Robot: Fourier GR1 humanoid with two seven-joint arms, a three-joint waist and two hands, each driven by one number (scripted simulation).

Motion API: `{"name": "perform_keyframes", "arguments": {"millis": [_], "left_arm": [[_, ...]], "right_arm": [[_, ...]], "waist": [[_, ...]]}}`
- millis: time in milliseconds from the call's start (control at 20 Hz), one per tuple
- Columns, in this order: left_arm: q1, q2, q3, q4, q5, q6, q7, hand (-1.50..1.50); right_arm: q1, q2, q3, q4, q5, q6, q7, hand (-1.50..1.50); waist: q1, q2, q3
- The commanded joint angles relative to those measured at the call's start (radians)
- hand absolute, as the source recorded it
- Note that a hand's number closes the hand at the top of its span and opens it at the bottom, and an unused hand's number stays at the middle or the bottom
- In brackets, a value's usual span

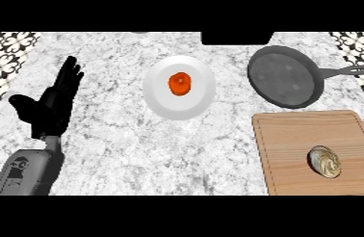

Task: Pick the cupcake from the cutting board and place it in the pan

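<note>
The small round cupcake with pale swirled frosting (pixel 326 161) sits on the light wooden cutting board (pixel 295 135), toward that board's near right part, upright and untouched. Beyond the board's far edge, just past it, lies the round dark grey metal pan (pixel 284 77), its handle running off to the right. So the carry is a short one: from the board straight away from the robot to the pan.

Only one hand shows, the black left hand (pixel 55 103), and it stands far to the left of the board, with the white round plate (pixel 179 87) holding an orange-red piece of food (pixel 180 84) between it and the board. Its fingers (pixel 69 74) are straight and released, pointing up, holding nothing; it is at rest over the grey marbled surface (pixel 128 149).

The right hand is out of sight, so its state is unknown. Still, the cupcake lies on the robot's right side, well apart from the left hand, so the right arm looks the nearer and more natural one for the pick. The cupcake being round, no approach direction seems favoured.
</note>
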Motion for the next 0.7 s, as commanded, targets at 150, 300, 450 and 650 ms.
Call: {"name": "perform_keyframes", "arguments": {"millis": [150, 300, 450, 650], "left_arm": [[0.015, -0.046, 0.015, 0.099, -0.028, -0.03, -0.114, 0.0], [0.066, -0.01, 0.026, -0.057, -0.017, -0.032, -0.013, 0.0], [-0.013, -0.053, -0.006, -0.02, -0.057, 0.003, 0.03, 0.0], [0.004, -0.051, 0.01, -0.016, -0.061, -0.002, 0.02, 0.0]], "right_arm": [[0.021, 0.071, -0.028, -0.008, 0.075, 0.043, 0.02, -1.5], [-0.012, 0.117, -0.005, 0.072, 0.134, 0.04, 0.028, -1.5], [-0.102, 0.116, 0.009, 0.155, 0.191, 0.089, 0.004, -1.5], [-0.127, 0.184, 0.076, 0.073, 0.229, 0.097, 0.093, -1.5]], "waist": [[-0.001, 0.001, 0.0], [0.01, 0.0, 0.001], [0.01, 0.002, 0.001], [0.008, 0.001, 0.0]]}}
